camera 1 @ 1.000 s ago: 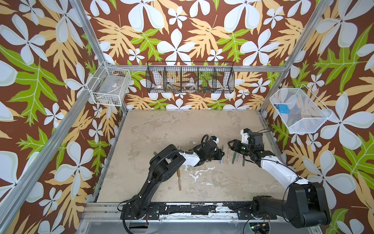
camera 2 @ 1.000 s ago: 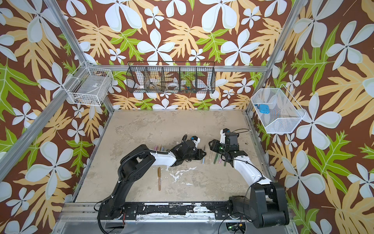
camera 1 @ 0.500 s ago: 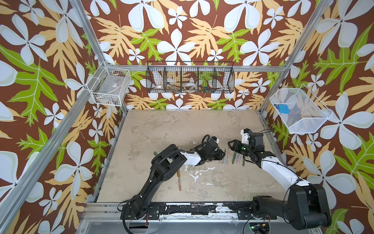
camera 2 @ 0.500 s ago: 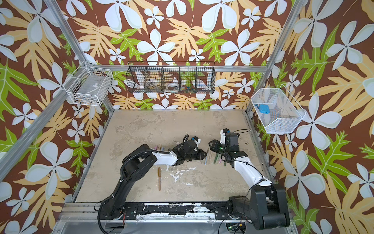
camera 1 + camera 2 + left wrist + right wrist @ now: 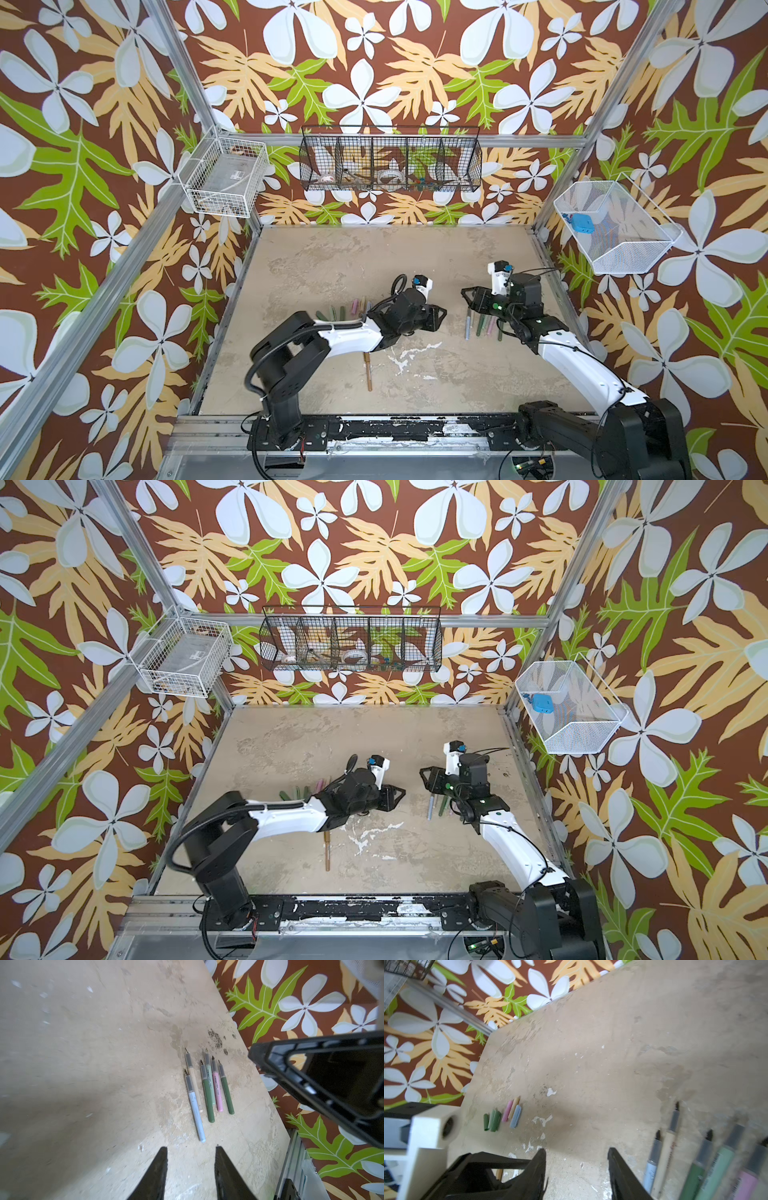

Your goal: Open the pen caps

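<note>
Nearest on the worktop (image 5: 332, 257) lay a brown pen (image 5: 367, 372), alone and pointing near to far. It looked whole, so its cap was probably on, though which end carried it could not be told. A little farther, to the right, six bare pens (image 5: 208, 1093) lay side by side with dark tips exposed, in light blue, beige, two dark greens, sage and pink. Above them the right hand (image 5: 576, 1149) hovered with fingers apart and nothing between them. The left hand (image 5: 190, 1148) faced it across the middle, likewise spread and empty. Farther left, behind the left arm, six loose caps (image 5: 507, 1113) sat in a tidy row: short matte tubes in the same six colours, some touching. Such caps were likely light, stiff and smooth, prone to roll and held on only by friction. The brown one would want one hand clamping the barrel, the other pinching the cap midway and pulling straight along the pen.
</note>
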{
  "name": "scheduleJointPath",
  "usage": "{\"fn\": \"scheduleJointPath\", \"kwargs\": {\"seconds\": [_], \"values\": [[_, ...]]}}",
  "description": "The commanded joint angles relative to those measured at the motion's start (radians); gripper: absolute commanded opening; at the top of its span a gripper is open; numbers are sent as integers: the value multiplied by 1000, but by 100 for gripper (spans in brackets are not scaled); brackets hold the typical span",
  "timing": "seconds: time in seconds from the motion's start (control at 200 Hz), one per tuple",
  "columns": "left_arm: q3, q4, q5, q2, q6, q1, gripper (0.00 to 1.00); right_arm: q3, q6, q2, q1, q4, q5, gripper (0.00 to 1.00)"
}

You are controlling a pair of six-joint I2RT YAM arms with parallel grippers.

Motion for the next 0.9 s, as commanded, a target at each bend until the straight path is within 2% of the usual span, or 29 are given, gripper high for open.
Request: {"fn": "scheduleJointPath", "kwargs": {"seconds": [0.0, 0.135, 0.245, 0.41, 0.515, 0.586, 0.776, 0.896], "values": [[-90, -159, -193, -133, 48, 0, 40, 46, -71, 24, 101, -39, 68, 49], [-220, -334, -324, -340, 8, 0, 41, 114, -82, 107, 295, -125, 219, 48], [-360, -409, -354, -546, -55, 2, 42, 166, -80, 186, 415, -170, 285, 48], [-497, -579, -328, -836, -137, 66, 42, 206, -53, 234, 474, -183, 289, 48], [-559, -655, -295, -966, -190, 136, 38, 221, -33, 235, 494, -193, 284, 48], [-570, -648, -259, -975, -206, 137, 35, 229, -33, 236, 502, -202, 283, 48], [-595, -641, -238, -864, -229, 138, 30, 208, -25, 217, 505, -194, 236, 48], [-620, -624, -230, -815, -239, 138, 22, 191, -29, 210, 507, -194, 207, 48]]}}
